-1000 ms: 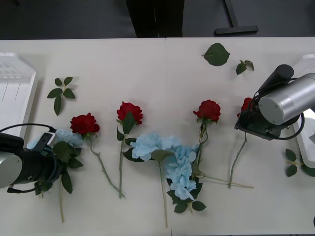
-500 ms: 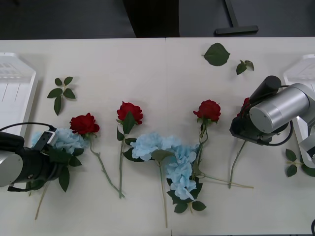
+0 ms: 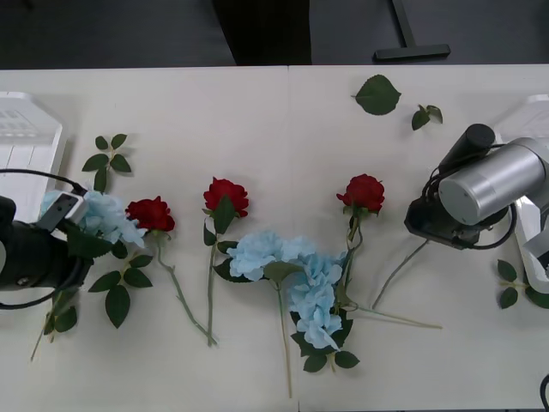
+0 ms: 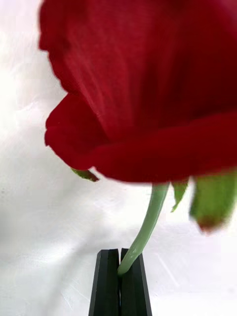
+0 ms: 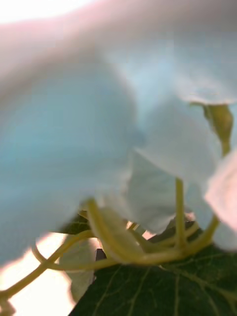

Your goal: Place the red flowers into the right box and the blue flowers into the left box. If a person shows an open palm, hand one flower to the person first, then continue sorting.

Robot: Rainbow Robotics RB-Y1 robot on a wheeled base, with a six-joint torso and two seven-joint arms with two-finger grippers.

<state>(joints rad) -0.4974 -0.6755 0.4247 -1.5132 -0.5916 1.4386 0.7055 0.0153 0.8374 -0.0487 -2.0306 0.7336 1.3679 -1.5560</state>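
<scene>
With both pickups made, the right gripper (image 4: 120,269) clenched a red rose (image 4: 148,84) by its stem at three o'clock, beside the right box (image 3: 533,120), and the left gripper (image 3: 64,225) apparently gripped a blue hydrangea (image 3: 107,219) at nine o'clock; each probably needed carrying outward over its box.

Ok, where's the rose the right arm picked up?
In the right wrist view, the red rose sits pinched by its stem in the right gripper, at the table's right side near the right box.
</scene>
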